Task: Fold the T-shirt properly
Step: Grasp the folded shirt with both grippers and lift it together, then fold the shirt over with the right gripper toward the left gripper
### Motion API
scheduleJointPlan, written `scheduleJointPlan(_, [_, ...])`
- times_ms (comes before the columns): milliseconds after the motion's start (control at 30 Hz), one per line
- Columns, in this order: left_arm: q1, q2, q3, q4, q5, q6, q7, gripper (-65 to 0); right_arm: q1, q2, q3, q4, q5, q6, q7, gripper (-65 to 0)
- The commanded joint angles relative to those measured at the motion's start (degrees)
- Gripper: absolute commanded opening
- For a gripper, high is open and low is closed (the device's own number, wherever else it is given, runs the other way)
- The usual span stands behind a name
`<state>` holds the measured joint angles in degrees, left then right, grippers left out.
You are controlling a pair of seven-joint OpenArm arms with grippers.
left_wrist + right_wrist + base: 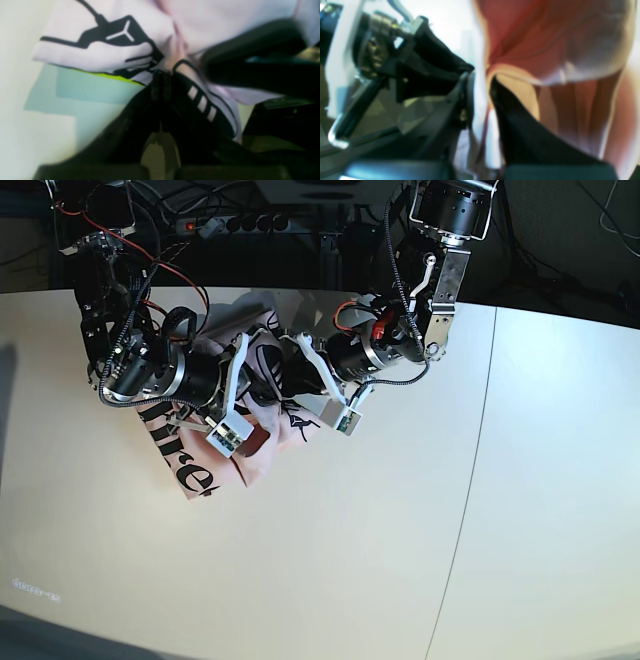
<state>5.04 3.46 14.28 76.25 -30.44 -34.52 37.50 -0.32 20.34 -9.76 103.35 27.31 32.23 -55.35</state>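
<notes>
The pale pink T-shirt [200, 470] with black lettering lies bunched at the table's left, part of it lifted between both arms. In the left wrist view my left gripper [162, 75] is shut on a fold of the T-shirt [75, 57] where the black print runs. In the right wrist view my right gripper [481, 77] is shut on a pale edge of the T-shirt [557, 50], which hangs pink to its right. From the base camera, the left gripper [288, 375] and right gripper [262, 388] sit close together over the cloth, their tips partly hidden.
The white table [450, 530] has a seam [478, 440] running front to back on the right. Cables and a power strip [230, 222] lie behind the far edge. The right arm's dark body [250, 50] crowds the left wrist view.
</notes>
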Motion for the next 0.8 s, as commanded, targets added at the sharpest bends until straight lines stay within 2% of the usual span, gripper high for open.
scheduleJointPlan(0, [0.5,0.3,0.2,0.4,-1.6,0.4,2.3,-65.0,0.8,0.5,-0.3,0.5,0.2,1.0,1.7,-65.0])
scheduleJointPlan(200, [0.5,0.3,-1.5,5.7,-3.1,0.4,4.2,-65.0,0.8,0.5,-5.2,0.5,-5.6,1.0,3.0,-65.0])
scheduleJointPlan(367, [0.5,0.0,-6.7,9.2,-4.9,0.4,6.3,-65.0,0.8,0.5,-8.9,0.5,-9.6,1.0,4.2,-65.0])
scheduleJointPlan(567, [0.5,-4.7,-12.2,10.8,-7.8,0.3,7.0,-65.0,0.8,0.5,-9.5,0.5,-8.6,1.0,4.1,-65.0])
scheduleJointPlan(733, [0.5,-8.6,-14.0,10.8,-10.1,0.2,7.6,-65.0,0.8,0.4,-9.5,0.5,-4.0,1.0,4.2,-65.0])
scheduleJointPlan(767, [0.5,-9.2,-14.0,10.8,-10.1,0.2,7.6,-65.0,0.8,0.4,-9.5,0.5,-2.5,1.0,4.2,-61.2])
